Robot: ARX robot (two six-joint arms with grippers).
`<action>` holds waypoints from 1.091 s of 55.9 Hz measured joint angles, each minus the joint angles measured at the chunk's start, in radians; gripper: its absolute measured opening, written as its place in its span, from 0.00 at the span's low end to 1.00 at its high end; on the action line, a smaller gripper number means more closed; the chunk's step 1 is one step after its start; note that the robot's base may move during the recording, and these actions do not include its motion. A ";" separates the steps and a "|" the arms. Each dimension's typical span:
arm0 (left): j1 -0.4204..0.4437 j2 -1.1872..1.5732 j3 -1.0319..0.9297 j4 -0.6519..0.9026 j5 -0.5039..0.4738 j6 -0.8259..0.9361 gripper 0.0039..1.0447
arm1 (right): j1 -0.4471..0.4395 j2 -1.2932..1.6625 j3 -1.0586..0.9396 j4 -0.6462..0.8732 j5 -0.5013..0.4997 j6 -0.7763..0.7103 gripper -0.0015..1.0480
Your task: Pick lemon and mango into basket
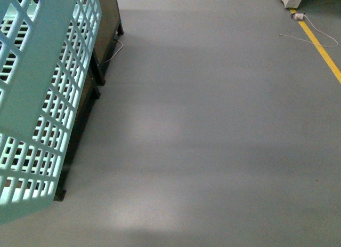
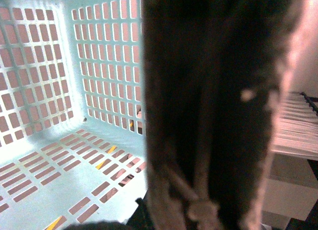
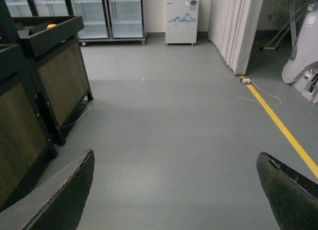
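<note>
Over at 9 o'clock in front view: see basket (image 1: 42, 97) up close, tilted, apparently hanging clear of floor (image 1: 213, 151). Looking inside via left wrist view: no fruit on visible part of its slotted bottom. Cannot tell state of left gripper's jaws; nothing of them on show past blurred brown handle (image 2: 213, 101) and zip tie (image 2: 198, 207) filling the lens. Judging by hanging basket, probably clamped on handle, but treat as unconfirmed.

Reading right gripper (image 3: 176, 158) as jaws wide apart, holding nothing, facing open aisle.

Cannot find lemon or mango in any view. Spot only an orange speck (image 3: 51, 26) in top bin (image 3: 49, 41) of dark stands (image 1: 106, 39) at 11 o'clock; too small to name.

Judging step as search and approach, with no fruit banked yet. To do it well:
- Turn toward stands at 11 o'clock, away from yellow line (image 1: 319, 44) at 1 o'clock.
- Move slowly to stop basket swinging; leave margin off stand corner.
- Get right wrist camera looking down into bins before reaching.
- Close only once centred over fruit.
- Confirm colour first: pale yellow oval for lemon, deeper yellow-orange for mango; skip anything round and orange.
</note>
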 joint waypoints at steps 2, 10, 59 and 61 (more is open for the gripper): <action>0.000 0.000 0.000 0.000 0.000 0.000 0.04 | 0.000 0.000 0.000 0.000 0.001 0.000 0.92; 0.000 0.000 0.000 0.000 0.000 0.000 0.04 | 0.000 0.000 0.000 0.000 0.000 0.000 0.92; 0.000 0.000 0.001 0.000 0.000 -0.001 0.04 | 0.000 0.000 0.000 0.000 0.003 0.000 0.92; 0.000 -0.002 0.001 0.000 0.000 0.000 0.04 | 0.000 0.000 0.000 0.000 0.004 0.000 0.92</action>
